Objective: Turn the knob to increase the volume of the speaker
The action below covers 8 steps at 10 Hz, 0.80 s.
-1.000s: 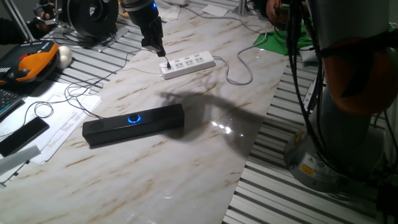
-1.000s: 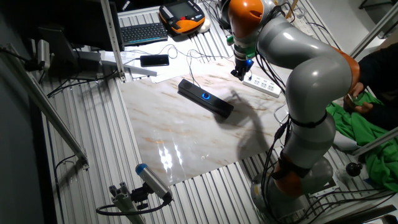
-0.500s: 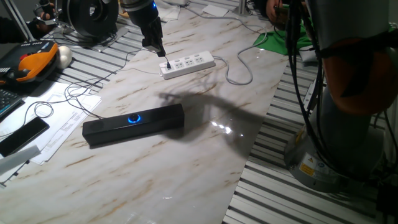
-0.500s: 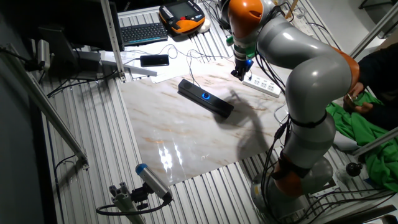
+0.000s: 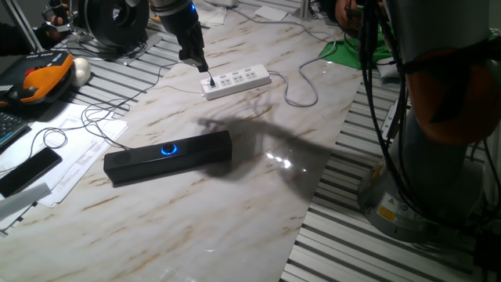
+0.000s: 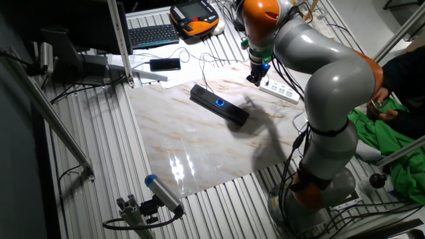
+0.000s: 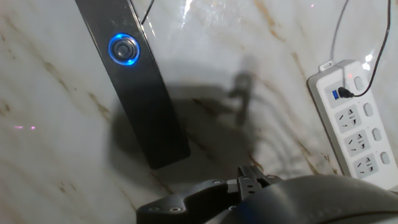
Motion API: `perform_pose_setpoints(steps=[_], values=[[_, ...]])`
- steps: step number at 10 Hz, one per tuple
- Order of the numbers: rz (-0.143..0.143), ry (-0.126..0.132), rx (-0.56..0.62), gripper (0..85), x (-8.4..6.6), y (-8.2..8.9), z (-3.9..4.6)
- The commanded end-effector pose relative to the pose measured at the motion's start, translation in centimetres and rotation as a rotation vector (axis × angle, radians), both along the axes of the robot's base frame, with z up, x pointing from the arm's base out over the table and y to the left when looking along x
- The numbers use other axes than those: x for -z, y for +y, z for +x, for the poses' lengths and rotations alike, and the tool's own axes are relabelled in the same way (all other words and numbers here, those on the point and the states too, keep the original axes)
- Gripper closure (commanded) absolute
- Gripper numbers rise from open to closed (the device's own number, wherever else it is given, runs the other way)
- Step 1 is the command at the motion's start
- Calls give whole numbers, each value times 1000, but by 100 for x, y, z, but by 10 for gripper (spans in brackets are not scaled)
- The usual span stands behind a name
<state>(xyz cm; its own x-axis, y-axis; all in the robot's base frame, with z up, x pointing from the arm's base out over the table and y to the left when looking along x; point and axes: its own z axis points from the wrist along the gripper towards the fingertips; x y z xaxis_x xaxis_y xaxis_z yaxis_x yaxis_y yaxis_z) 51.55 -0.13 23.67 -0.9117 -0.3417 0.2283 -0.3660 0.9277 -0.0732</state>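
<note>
Hovering near the power strip (image 5: 237, 80), the gripper (image 5: 205, 77) is keeping its fingers shut.
The hand view is showing the knob (image 7: 124, 48) glowing blue, upper left, on the speaker (image 7: 144, 106).

Grey-and-orange jointed arm (image 6: 332, 79), black hand (image 5: 192, 52)
</note>
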Motion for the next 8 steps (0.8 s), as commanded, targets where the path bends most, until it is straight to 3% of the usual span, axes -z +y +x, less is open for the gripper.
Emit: perform_pose_setpoints(steps=[1,4,5,6,7,8], values=[[0,-4,14,850,-2,1,-1],[3,-9,38,850,-2,1,-1],[36,-51,87,850,-2,1,-1],[41,-100,134,850,-2,1,-1],[31,-115,164,850,-2,1,-1],[2,-106,176,850,-2,1,-1]])
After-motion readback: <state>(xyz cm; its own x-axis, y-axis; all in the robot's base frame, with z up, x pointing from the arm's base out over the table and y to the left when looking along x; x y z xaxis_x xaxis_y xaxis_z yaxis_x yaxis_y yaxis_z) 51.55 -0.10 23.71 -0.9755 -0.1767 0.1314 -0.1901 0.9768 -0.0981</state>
